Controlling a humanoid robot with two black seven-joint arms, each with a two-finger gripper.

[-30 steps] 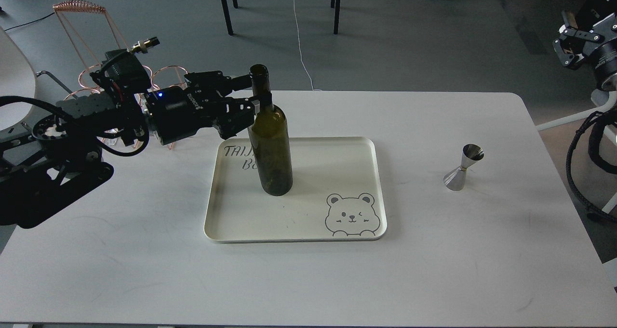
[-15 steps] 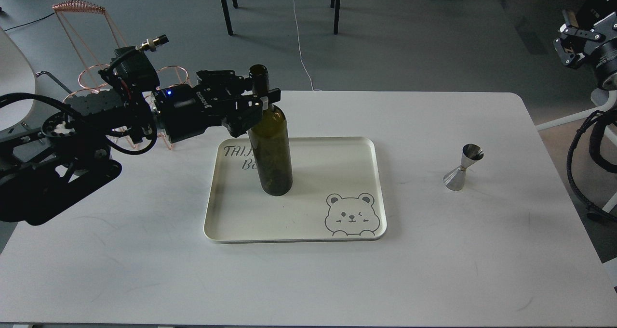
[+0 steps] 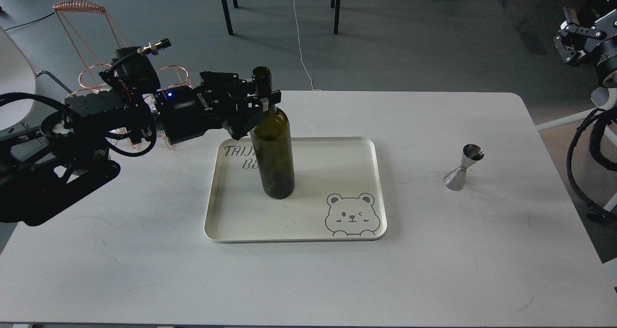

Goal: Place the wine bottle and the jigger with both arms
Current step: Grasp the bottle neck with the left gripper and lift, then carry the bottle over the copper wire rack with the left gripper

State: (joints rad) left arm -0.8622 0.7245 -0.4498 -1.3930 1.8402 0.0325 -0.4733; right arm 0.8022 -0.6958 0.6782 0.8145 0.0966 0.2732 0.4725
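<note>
Green wine bottle (image 3: 275, 150) upright on tray (image 3: 337, 234), my left gripper (image 3: 264, 99) clamped on its neck to lift it; jigger (image 3: 462, 168) waits; right gripper (image 3: 573, 41) fingers unreadable.

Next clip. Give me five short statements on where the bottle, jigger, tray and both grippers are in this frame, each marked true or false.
1. The wine bottle stands upright on the tray. True.
2. The jigger is on the tray. False: it stands on the table, right of the tray.
3. The left gripper is at the bottle's neck. True.
4. The right gripper holds the jigger. False: it is far off, past the table's right edge.
5. The bottle lies on its side. False: it is upright.
</note>
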